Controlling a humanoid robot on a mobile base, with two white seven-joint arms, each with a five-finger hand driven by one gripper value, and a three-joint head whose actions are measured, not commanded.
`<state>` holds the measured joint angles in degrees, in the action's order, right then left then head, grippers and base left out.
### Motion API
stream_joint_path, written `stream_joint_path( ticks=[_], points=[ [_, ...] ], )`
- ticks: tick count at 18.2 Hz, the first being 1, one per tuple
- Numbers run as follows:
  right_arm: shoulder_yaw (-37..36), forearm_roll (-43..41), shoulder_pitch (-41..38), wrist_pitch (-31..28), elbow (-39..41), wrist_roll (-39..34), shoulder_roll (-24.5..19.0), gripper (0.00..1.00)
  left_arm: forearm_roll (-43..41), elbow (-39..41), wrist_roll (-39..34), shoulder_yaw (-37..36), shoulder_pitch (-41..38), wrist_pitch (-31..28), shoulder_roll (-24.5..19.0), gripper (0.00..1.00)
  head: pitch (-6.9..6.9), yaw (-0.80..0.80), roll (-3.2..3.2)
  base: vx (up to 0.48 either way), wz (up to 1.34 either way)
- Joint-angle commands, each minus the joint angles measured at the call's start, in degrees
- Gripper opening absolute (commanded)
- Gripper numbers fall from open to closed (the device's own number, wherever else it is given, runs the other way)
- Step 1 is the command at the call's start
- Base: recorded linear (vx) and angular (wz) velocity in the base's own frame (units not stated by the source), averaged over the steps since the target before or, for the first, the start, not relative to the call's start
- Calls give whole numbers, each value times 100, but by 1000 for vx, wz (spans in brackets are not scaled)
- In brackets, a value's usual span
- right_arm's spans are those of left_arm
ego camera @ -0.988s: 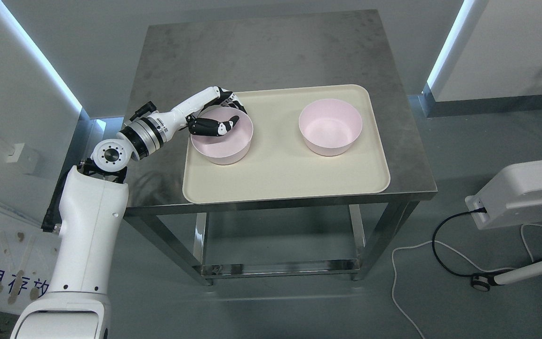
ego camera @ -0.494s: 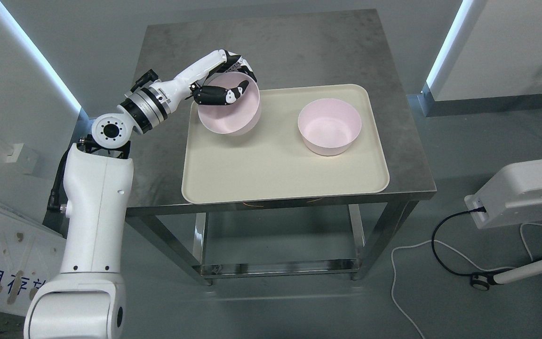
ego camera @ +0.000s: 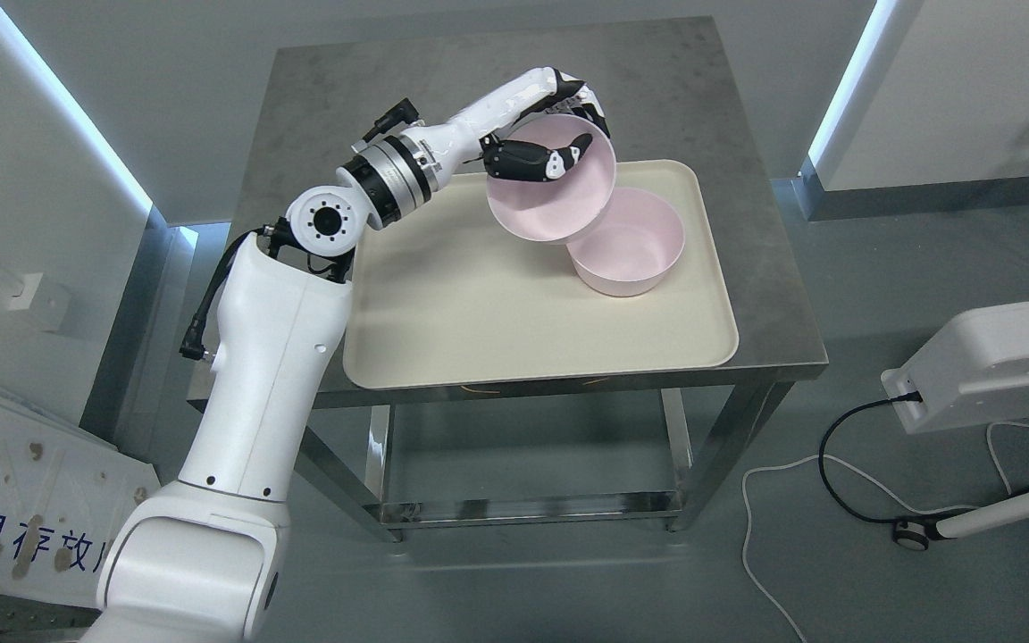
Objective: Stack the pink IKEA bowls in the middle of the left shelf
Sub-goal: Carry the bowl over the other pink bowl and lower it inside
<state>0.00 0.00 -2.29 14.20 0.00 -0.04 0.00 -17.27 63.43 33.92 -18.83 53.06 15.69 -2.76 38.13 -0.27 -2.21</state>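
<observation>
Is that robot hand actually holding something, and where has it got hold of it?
Yes: the left robot hand holds a pink bowl by its far rim, thumb inside, fingers outside.

Steel table [ego camera: 514, 89], grey floor [ego camera: 836, 580]

place: robotics lab | cues: steel table [ego camera: 514, 98]; floor cables [ego camera: 845, 464]; white equipment [ego camera: 988, 366]; bare walls

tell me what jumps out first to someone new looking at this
The left hand grips a pink bowl by its rim, tilted in the air over the second pink bowl on the cream tray's right side. The tray lies on a steel table.
</observation>
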Motion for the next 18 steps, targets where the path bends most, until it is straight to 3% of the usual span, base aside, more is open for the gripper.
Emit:
stream_joint_path(
  ticks=[1, 11, 17, 18],
  points=[
    [-26, -9, 0, -5, 100, 4, 100, 100, 293, -93, -386, -1730, 90, -154, 176, 3, 0, 0, 0, 0, 0],
    [-26, -9, 0, -5, 100, 4, 100, 100, 286, -410, -377, -1194, 187, -154, 176, 4, 0, 0, 0, 0, 0],
    [-26, -9, 0, -5, 100, 4, 100, 100, 286, -551, -509, -974, 292, -154, 176, 11, 0, 0, 0, 0, 0],
    [-26, -9, 0, -5, 100, 4, 100, 100, 277, -586, -544, -948, 301, -163, 176, 17, 0, 0, 0, 0, 0]
  ],
)
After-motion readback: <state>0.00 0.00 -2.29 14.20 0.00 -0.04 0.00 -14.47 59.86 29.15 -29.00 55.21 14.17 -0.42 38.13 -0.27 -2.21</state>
